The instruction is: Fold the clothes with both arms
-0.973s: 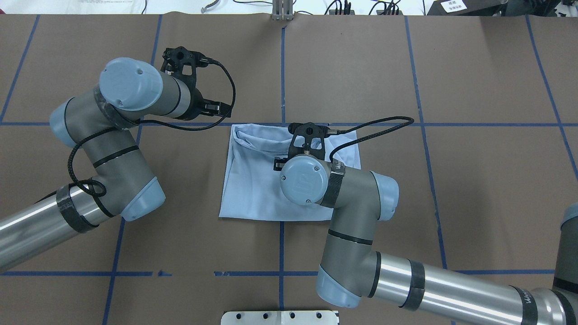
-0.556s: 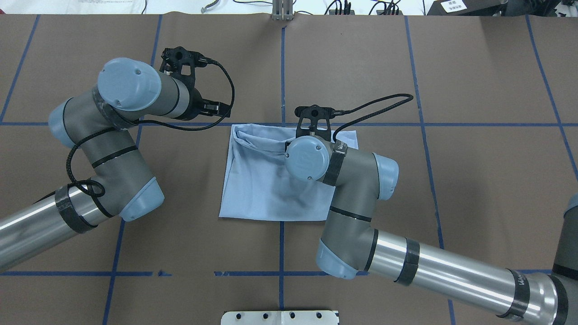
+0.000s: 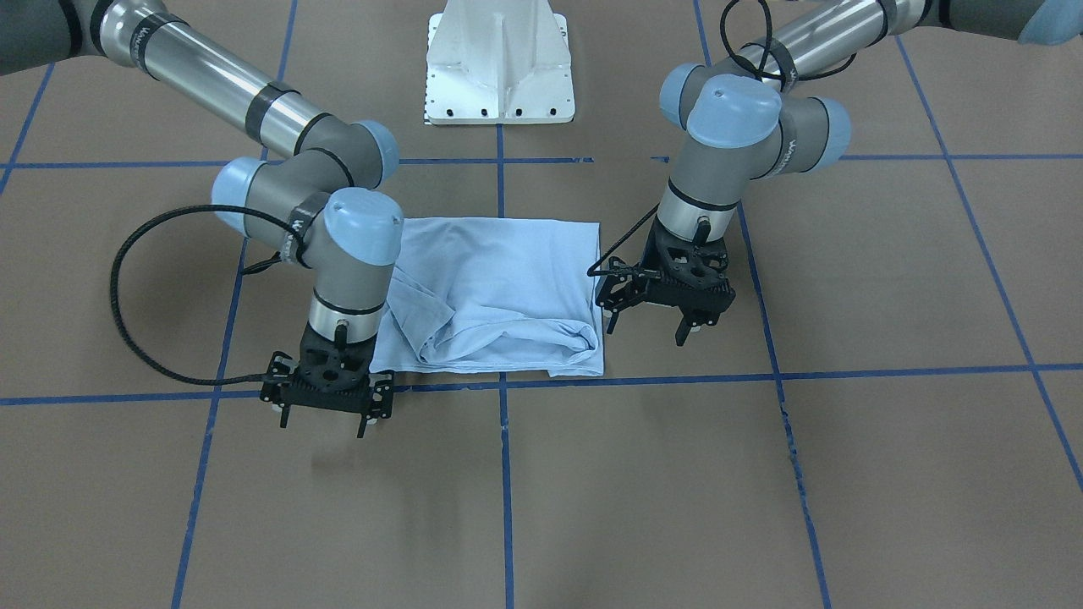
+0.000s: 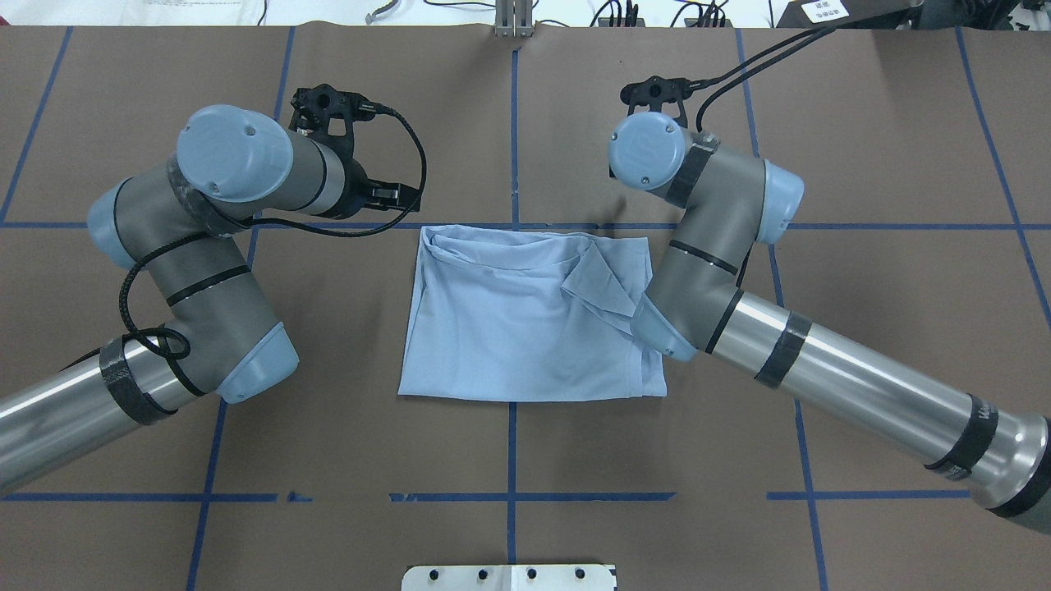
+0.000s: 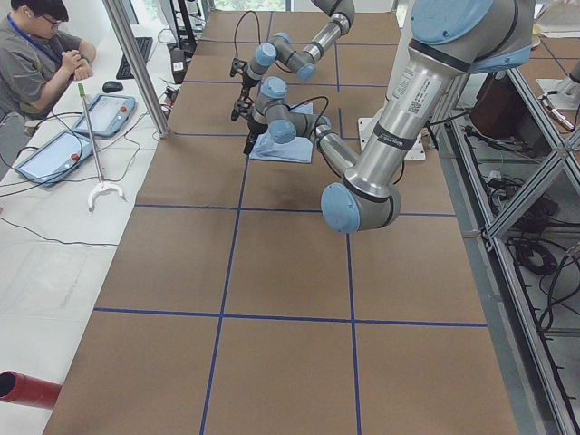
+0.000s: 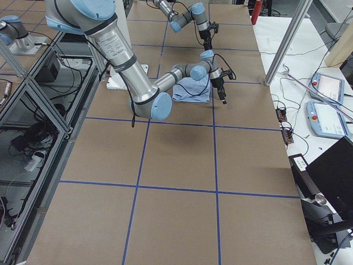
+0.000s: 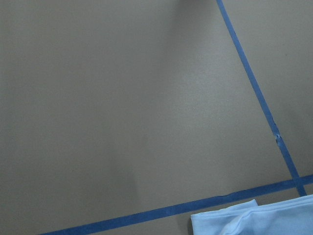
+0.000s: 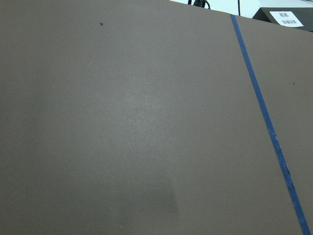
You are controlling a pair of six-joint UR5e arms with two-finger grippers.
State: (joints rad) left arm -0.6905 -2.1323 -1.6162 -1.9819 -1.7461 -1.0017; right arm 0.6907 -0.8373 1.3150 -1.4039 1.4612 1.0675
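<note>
The light blue T-shirt lies folded into a rough rectangle on the brown table, and a loose flap rests on its right side. It also shows in the front view as the T-shirt, and one corner of the T-shirt is in the left wrist view. My left gripper hangs open and holds nothing, just off the shirt's side edge. My right gripper is open too, with nothing in it, over the tape line just past the shirt's opposite far corner. The chest print is hidden.
Blue tape lines grid the table. The white pedestal base stands at the robot's edge. My right arm's elbow overlaps the shirt's right edge. A person sits at a side desk with tablets.
My right arm has lifted off the middle of the shirt and swung to beyond its far right corner, uncovering the flap. The left arm has barely moved.
</note>
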